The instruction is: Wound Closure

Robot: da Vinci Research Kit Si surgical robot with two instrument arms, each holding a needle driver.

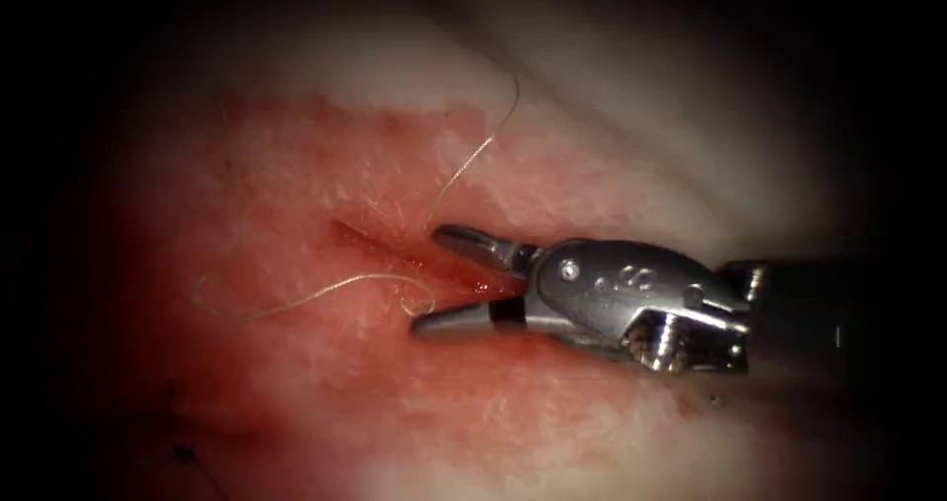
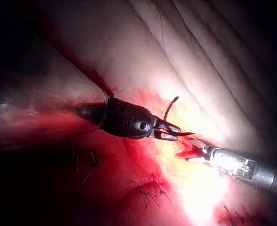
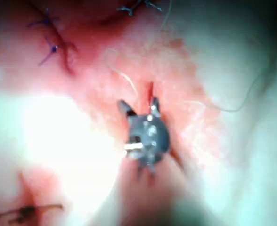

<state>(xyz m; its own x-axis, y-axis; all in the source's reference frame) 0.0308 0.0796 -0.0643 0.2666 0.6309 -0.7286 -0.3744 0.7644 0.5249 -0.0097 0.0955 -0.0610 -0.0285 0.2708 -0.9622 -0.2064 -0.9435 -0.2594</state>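
My right tool [image 1: 431,278] comes in from the right, its jaws open and empty, one on each side of the cut [image 1: 380,245] in the tissue [image 1: 326,363]. A pale thread [image 1: 464,171] runs down to the cut's upper lip. It also lies in a loop [image 1: 296,304] on the tissue left of the cut, ending by the lower jaw. In the left wrist view my dark left tool [image 2: 172,133] is shut on a dark curved needle [image 2: 169,108], held near its middle, one end arching up and the other pointing out past the jaws toward the right tool. The right tool [image 2: 188,149] sits just beyond it, and its open jaws [image 3: 138,107] straddle the cut [image 3: 149,89].
Red fluid [image 1: 483,286] pools in the cut between the right tool's jaws. Blue knotted stitches [image 3: 49,47] and a darker stitch [image 3: 25,212] lie on the tissue away from the jaws. More blue stitches [image 2: 148,193] lie near the left tool.
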